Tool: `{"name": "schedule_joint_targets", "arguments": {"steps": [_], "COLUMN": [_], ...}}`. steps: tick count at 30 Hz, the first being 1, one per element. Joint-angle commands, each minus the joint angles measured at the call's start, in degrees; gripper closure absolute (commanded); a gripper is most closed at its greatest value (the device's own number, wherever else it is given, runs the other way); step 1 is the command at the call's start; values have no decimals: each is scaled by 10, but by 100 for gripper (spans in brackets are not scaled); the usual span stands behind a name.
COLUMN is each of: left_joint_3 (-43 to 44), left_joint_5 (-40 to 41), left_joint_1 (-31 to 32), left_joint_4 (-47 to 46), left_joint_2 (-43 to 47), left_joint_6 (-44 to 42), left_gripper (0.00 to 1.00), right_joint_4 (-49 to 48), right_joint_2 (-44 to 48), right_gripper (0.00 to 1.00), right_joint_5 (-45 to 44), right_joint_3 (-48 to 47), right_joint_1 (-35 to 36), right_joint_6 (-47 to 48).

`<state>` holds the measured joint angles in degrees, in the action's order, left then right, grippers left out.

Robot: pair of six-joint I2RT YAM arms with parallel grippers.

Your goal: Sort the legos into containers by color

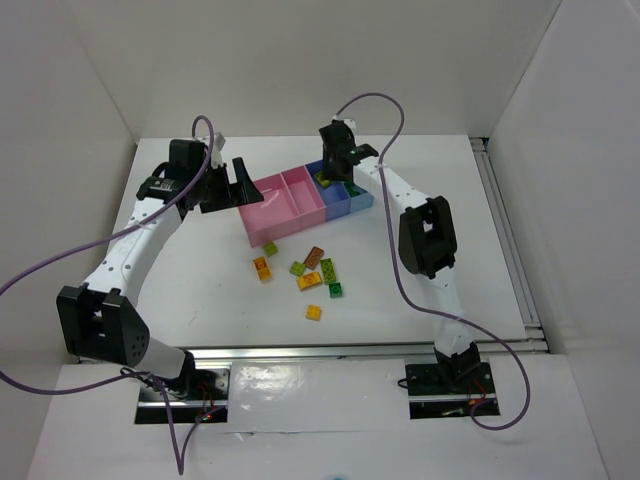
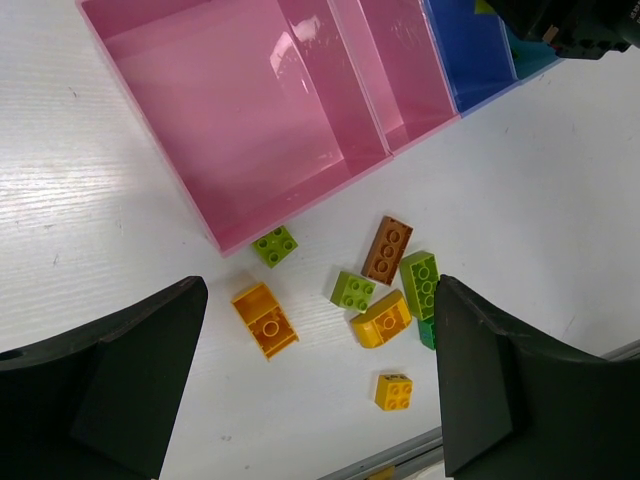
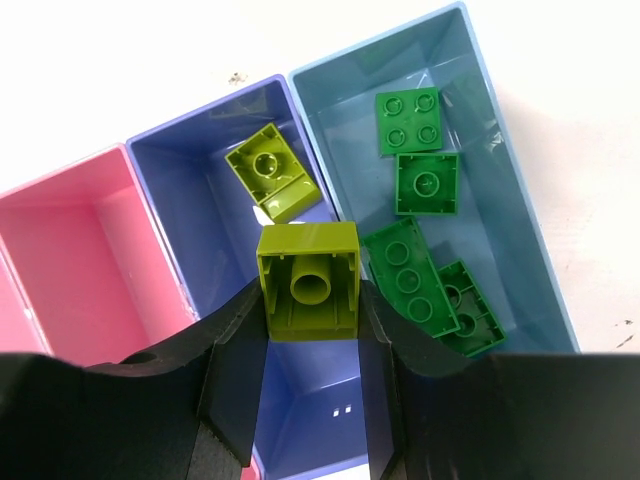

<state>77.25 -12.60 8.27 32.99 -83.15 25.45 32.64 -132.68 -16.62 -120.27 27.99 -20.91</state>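
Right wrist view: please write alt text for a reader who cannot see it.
The right claw grips a lime brick, underside up, over the darker blue bin, where another lime brick lies. The light blue bin beside it holds four dark green bricks.

Under right gripper (image 3: 310,310) and its held lego (image 3: 308,262): blue bin (image 3: 190,220) floor free; one lime lego (image 3: 272,172) ahead.
Right of it: light blue bin (image 3: 520,200) wall.
Between the open left gripper (image 2: 320,320) fingers: loose legos (image 2: 385,250) on counter (image 2: 120,240).
Ahead of it: pink bin (image 2: 230,110) wall.

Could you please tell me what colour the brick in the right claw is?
Lime green; the brick shows best in the right wrist view.
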Motion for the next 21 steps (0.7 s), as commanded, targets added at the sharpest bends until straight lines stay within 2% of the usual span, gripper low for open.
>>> {"name": "schedule_joint_targets", "arguments": {"steps": [1,2,4,6,10,15,21], "left_joint_3": [16,16,16,16,16,16,4], "left_joint_5": [-11,-11,-11,-11,-11,-5,-5], "left_joint_1": [-5,-5,-5,-5,-5,-5,-5], "left_joint_4": [-4,-4,-4,-4,1,1,1], "left_joint_2": [10,10,10,10,10,15,26], "left_joint_6": [-10,-10,-10,-10,-15,-15,-15], "left_gripper": [6,6,6,6,6,6,6], "right_joint_4": [-7,-7,-7,-7,-7,-18,-74], "right_joint_2": [19,19,19,19,24,105,270], "right_gripper": [60,58,44,36,35,36,36], "right_joint_5": [12,12,12,18,18,-1,-1], "right_joint_3": [-11,-6,-6,-6,-19,28,240], "right_joint_1": [3,3,8,8,14,24,29], "right_joint_6": [3,3,9,9,9,14,9]}}
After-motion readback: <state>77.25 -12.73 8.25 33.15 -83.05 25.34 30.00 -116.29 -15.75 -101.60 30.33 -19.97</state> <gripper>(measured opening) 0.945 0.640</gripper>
